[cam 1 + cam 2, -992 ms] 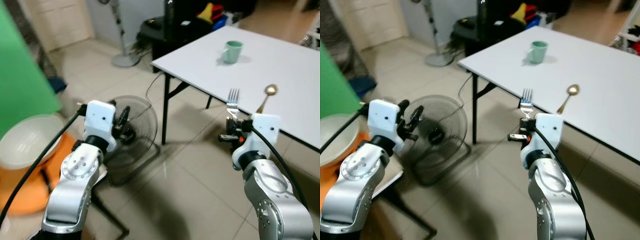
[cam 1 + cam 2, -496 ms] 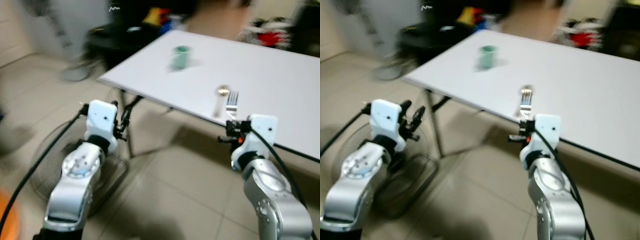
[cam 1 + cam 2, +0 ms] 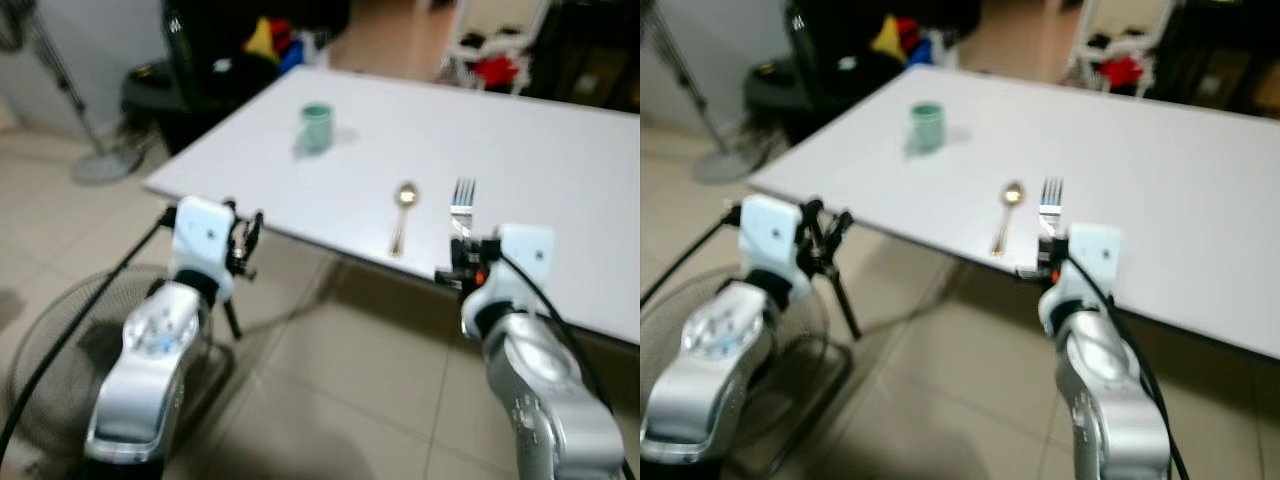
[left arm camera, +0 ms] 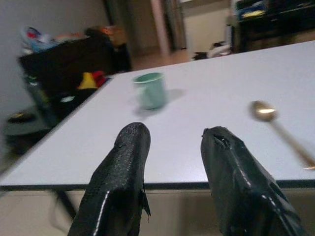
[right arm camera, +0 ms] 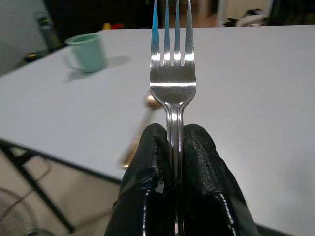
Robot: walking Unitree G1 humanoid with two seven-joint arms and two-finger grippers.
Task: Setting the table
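My right gripper [image 5: 173, 142] is shut on a silver fork [image 5: 173, 59], tines pointing up and toward the white table [image 3: 560, 150]; I also see the fork [image 3: 463, 203] in front of the table's near edge. A gold spoon [image 3: 401, 212] lies on the table near that edge, just left of the fork. A green mug [image 3: 316, 126] stands farther back on the left. My left gripper [image 4: 172, 142] is open and holds nothing, level with the table's edge at its left corner, facing the mug [image 4: 150, 90] and the spoon [image 4: 275, 125].
A floor fan [image 3: 60, 350] lies on the tiled floor under my left arm. Black furniture with coloured items [image 3: 230, 50] stands behind the table's left end. A dark table leg [image 3: 232, 318] shows below the left corner.
The camera has swung round and nearer, so the table now lies straight ahead and the fan has slid off to the left. Both grippers keep their poses; the fork stays gripped.
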